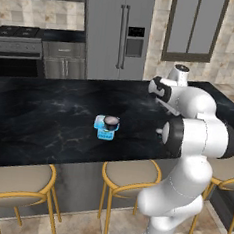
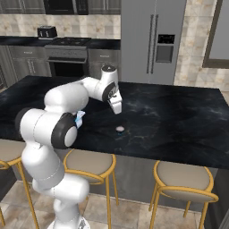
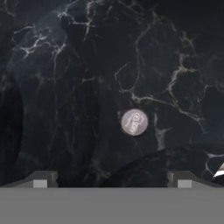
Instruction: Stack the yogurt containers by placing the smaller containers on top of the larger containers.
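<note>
The light blue squarish tub stands mid-counter, and one small dark cup with a pale top sits on it. In the right base view a corner of the tub peeks out from behind my arm. A second small cup stands alone on the black counter, to the right of the tub. My gripper hangs open above and slightly behind this cup, pointing down, holding nothing. The hand view looks straight down on the cup's round pale top, which lies ahead of my open gripper and a little right of centre, between the two fingertips.
The black marble island counter stretches wide on all sides of the tub. Several stools with gold frames stand along its near edge. A steel fridge and an oven line the back wall.
</note>
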Controlling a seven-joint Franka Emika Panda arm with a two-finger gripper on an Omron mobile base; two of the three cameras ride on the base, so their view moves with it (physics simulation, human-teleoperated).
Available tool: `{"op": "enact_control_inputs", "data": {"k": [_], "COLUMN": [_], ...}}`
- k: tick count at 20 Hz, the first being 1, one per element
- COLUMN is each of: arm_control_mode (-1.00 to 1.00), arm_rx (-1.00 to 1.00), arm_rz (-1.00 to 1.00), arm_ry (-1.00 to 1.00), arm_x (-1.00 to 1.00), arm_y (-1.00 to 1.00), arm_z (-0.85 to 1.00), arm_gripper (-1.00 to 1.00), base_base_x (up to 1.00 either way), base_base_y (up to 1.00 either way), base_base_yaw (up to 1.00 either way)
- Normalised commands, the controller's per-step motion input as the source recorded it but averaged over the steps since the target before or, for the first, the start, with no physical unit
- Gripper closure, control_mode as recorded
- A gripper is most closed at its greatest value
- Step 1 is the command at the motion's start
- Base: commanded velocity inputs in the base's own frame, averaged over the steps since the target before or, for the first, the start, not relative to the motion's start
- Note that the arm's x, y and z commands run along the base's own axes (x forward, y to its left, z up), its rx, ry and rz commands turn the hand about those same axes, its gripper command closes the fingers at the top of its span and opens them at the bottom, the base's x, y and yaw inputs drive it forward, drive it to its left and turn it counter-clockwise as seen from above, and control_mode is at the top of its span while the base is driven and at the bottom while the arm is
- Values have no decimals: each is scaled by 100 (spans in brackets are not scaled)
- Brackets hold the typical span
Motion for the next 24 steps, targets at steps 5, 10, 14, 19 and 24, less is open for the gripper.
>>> {"op": "enact_control_inputs", "data": {"k": [5, 10, 14, 19, 24], "arm_control_mode": [-100, -100, -100, -100, -100], "arm_rx": [-6, -5, 0, 0, 0], "arm_rz": [0, 0, 0, 0, 0], "arm_ry": [2, 3, 3, 2, 0], "arm_x": [0, 0, 0, 0, 4], "arm_y": [0, -2, -14, -18, -16], "arm_z": [-36, -36, -33, -32, -23], "arm_gripper": [-100, -100, -100, -100, -100], "base_base_x": [0, 0, 0, 0, 0], "base_base_y": [0, 0, 0, 0, 0], "base_base_yaw": [0, 0, 0, 0, 0]}}
